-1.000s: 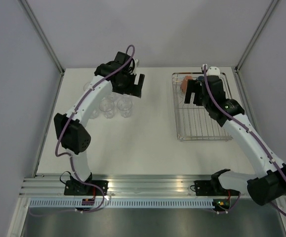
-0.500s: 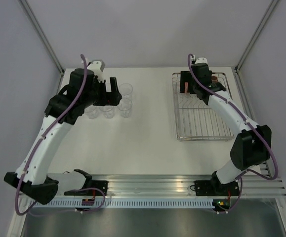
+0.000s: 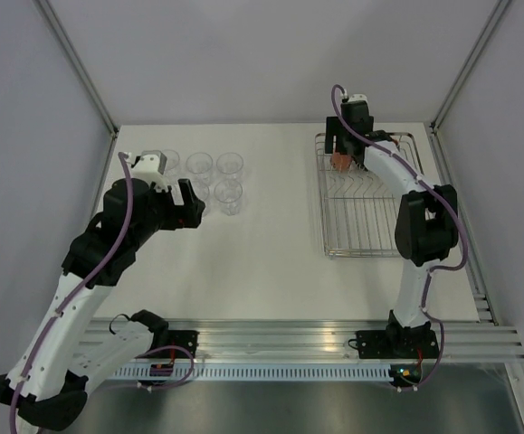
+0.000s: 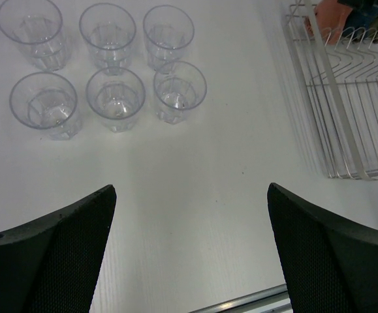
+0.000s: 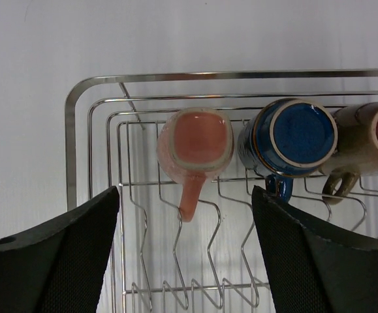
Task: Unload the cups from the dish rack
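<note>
Six clear glass tumblers [image 4: 113, 98] stand in two rows on the white table, also seen in the top view [image 3: 214, 165]. My left gripper [image 4: 192, 251] is open and empty, held above the table in front of them [image 3: 189, 204]. The silver wire dish rack [image 3: 370, 226] lies at the right. Three mugs hang upside down on its far row of prongs: salmon-orange [image 5: 197, 143], dark blue [image 5: 296, 137] and brown [image 5: 371, 134]. My right gripper [image 5: 185, 251] is open and empty, above the rack's far left corner [image 3: 344, 152], just near of the salmon mug's handle.
The rack's rim [image 5: 241, 75] and upright prongs lie under the right gripper. In the left wrist view the rack [image 4: 327, 72] sits to the right of the glasses, with bare table between. Frame posts stand at the table's far corners.
The left arm has drawn back from the glasses toward the near left, gripper open. The right arm has swung to the rack's far left corner, over the salmon mug.
</note>
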Tool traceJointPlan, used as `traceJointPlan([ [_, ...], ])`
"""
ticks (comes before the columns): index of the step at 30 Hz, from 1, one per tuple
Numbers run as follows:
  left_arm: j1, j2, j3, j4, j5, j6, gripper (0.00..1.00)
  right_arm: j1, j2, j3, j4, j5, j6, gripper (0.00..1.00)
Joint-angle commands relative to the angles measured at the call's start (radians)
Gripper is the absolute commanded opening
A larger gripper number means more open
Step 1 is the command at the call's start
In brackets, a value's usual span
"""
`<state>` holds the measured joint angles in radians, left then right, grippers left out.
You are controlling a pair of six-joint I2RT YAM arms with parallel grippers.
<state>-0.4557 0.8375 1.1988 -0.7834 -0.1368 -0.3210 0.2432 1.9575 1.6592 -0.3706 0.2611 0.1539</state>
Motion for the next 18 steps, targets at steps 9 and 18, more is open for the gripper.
traceJointPlan([
  [9, 0.000, 0.015, -0.082, 0.085, -0.023, 0.042, 0.99, -0.038, 0.193, 0.204, -0.033, -0.052, -0.045, 0.83],
  [18, 0.000, 0.028, -0.110, 0.099, 0.000, 0.045, 0.99, -0.045, 0.300, 0.281, -0.047, -0.085, -0.042, 0.82],
])
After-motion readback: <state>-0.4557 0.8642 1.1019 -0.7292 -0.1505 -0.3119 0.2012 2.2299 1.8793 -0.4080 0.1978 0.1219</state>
